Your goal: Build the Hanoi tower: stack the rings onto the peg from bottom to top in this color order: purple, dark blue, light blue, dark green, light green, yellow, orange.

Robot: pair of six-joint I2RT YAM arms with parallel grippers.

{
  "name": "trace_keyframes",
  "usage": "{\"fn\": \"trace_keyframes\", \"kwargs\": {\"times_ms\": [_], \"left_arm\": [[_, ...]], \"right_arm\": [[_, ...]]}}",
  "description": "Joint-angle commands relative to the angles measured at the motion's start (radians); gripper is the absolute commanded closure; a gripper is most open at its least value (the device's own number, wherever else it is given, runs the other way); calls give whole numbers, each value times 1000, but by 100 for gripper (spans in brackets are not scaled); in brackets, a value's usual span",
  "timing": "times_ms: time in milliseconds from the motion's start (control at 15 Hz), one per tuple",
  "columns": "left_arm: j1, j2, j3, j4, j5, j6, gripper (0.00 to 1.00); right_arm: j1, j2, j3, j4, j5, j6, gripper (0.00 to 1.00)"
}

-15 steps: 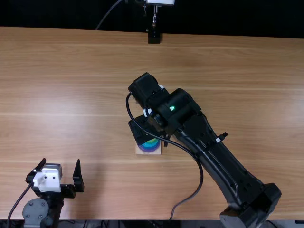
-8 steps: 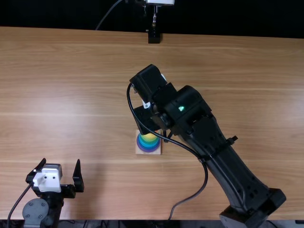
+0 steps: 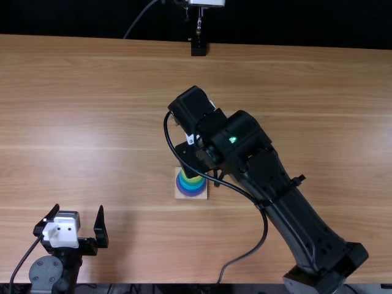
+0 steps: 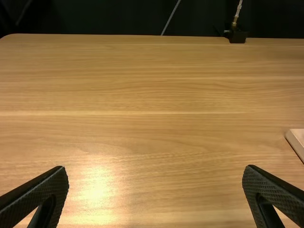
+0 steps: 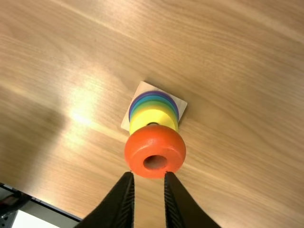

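Okay, so the orange ring (image 5: 138, 151) is a fat, shiny, rounded donut with a dark-looking hole through it, and it's up in the air over the near side of the stack. The right pincer (image 3: 195, 160) is right above the stack in the top view; its wrist view has the right pincer (image 5: 150, 174) drawn in narrow, with the tips on the orange ring's edge. The stack sits on a square pale wood base (image 5: 144, 86), around the middle of the tabletop (image 3: 92, 122) side to side and nearer the front edge. It goes purple ring (image 5: 153, 92) at the bottom, then blue and green bands blending together, then a bright yellow ring (image 5: 153, 113) on top, partly hidden by the orange one. Left pincer (image 3: 78, 209) is spread wide over the front left of the tabletop.
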Motion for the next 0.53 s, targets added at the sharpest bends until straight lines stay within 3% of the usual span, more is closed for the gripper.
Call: {"fn": "trace_keyframes", "kwargs": {"times_ms": [0, 467], "left_arm": [[4, -12, -105, -79, -9, 2, 0], [4, -12, -105, -79, -9, 4, 0]], "right_arm": [[6, -3, -24, -2, 11, -3, 100], [2, -3, -21, 7, 11, -3, 100]]}}
